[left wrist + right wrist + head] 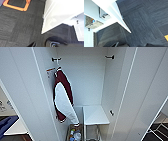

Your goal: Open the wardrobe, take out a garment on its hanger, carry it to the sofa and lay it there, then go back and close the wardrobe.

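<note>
Though blurred, open wardrobe [82,84], apparently one top [63,98].

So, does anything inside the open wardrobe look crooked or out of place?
Slightly. The dark red top with white panels hangs slanted from a hook high on the tall white wardrobe, its hem swinging toward the white shelf. Nothing looks spilled or damaged.

Wardrobe door [121,18] over carpet [144,18].

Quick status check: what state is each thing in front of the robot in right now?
wardrobe: both doors open, white interior exposed.
dark red top: hanging on a white hanger from a hook at the wardrobe's upper left.
hook at upper right: bare.
basket: on the wardrobe floor, holding small items.
</note>
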